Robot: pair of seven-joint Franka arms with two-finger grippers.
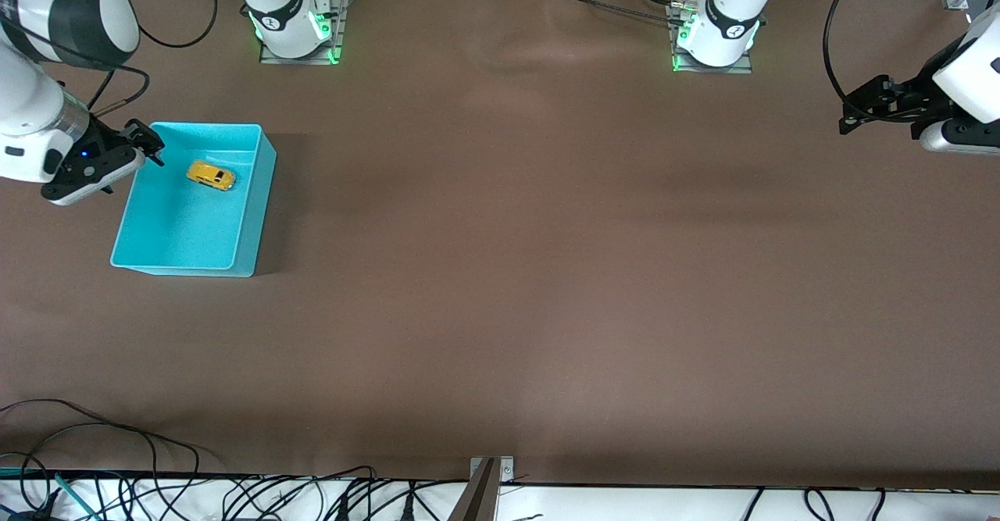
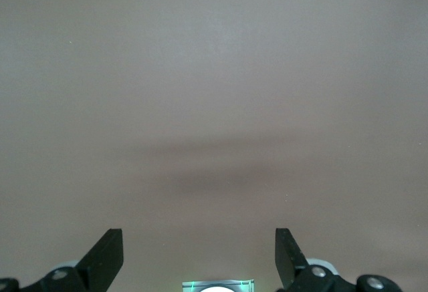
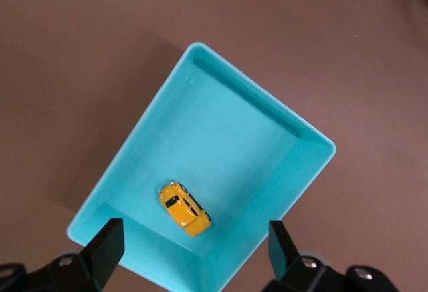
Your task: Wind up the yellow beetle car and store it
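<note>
The yellow beetle car [image 1: 211,175] already lies on its wheels inside the turquoise bin [image 1: 250,216], near the tabletop's edge at the right arm's end, so the storing looks done; whether it was wound cannot be told. The right gripper [image 1: 148,146] hangs over the bin's rim, fingers [image 3: 107,246] spread wide and empty, the car loose below them. The left gripper [image 1: 863,111] waits over bare tabletop at its own end, fingers open.
</note>
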